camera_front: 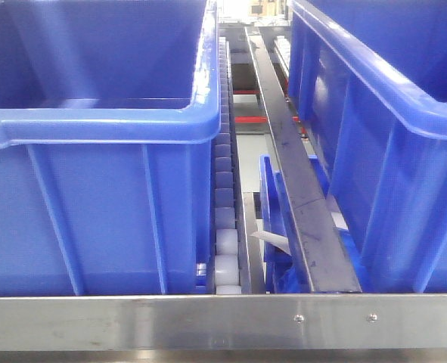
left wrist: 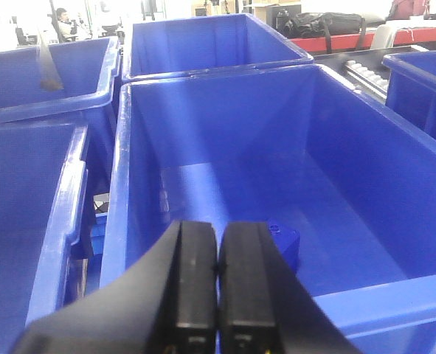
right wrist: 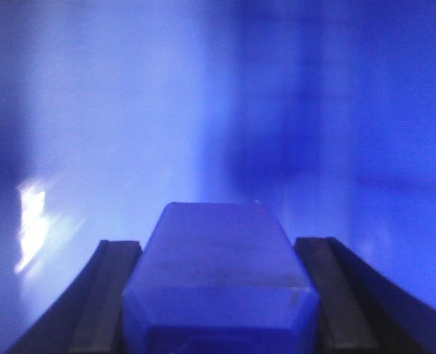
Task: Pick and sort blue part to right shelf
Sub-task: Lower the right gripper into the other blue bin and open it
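Observation:
In the right wrist view a blue part [right wrist: 221, 284], a blocky piece with bevelled corners, fills the gap between the black fingers [right wrist: 114, 295], and my right gripper [right wrist: 216, 243] is shut on it. Blurred blue bin wall lies close behind it. My left gripper [left wrist: 218, 228] is shut with nothing in it, hovering over the near rim of a large blue bin [left wrist: 365, 295]. Another blue part [left wrist: 285, 237] lies on that bin's floor just beyond the fingertips. The right shelf [camera_front: 223, 321] shows its steel front rail and white rollers [camera_front: 225, 253]. Neither gripper appears in the front view.
Two large blue bins [camera_front: 94, 204] [camera_front: 389, 174] stand on the shelf, with a dark metal divider rail [camera_front: 299, 204] running back between them. More blue bins [left wrist: 40, 81] [left wrist: 195, 40] surround the left gripper's bin. Benches and a person are far behind.

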